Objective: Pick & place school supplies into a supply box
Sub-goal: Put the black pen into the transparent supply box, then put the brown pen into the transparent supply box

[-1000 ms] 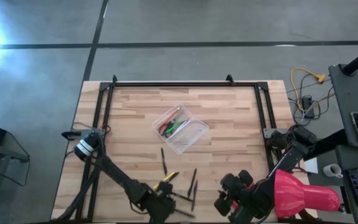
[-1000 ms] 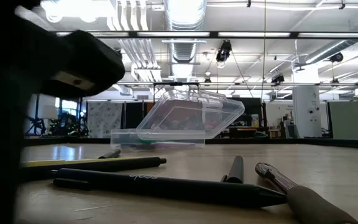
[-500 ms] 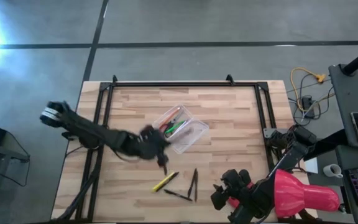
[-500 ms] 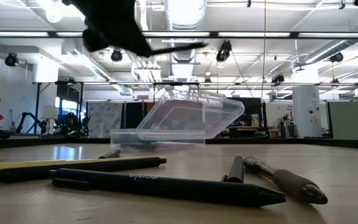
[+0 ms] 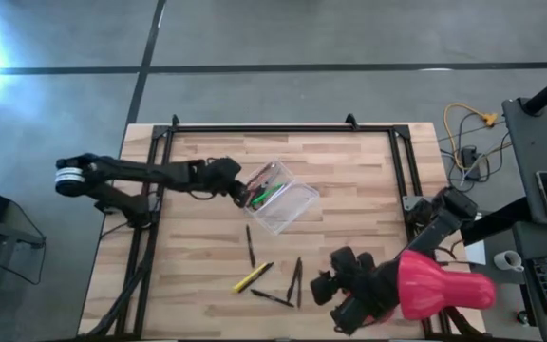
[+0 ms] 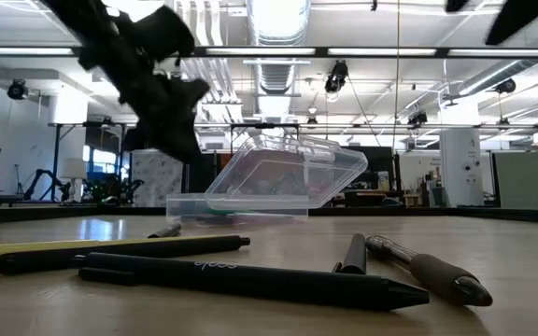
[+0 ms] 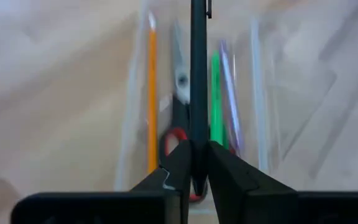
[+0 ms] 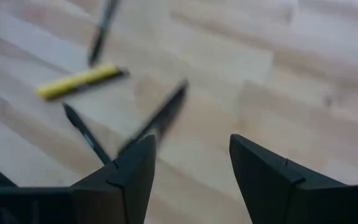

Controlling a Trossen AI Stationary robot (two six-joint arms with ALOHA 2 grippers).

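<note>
Both arms dark, slim jointed links. Left arm [image 5: 150,174] has a white-and-black cylindrical joint at its base end. Left end effector [image 7: 194,163]: two matte black fingers [image 7: 225,174] with angular, tapered tips. Right end effector [image 8: 188,165]: same black wedge-shaped fingers, flat inner faces. No markings visible.

Only one piece of print visible: short pale lettering on barrel of long black plastic pen [image 6: 250,280], lying nearest to low camera, at 6 o'clock of that view. Letters too small, cannot be read with certainty. No other label, brand, number or sign legible anywhere.
</note>
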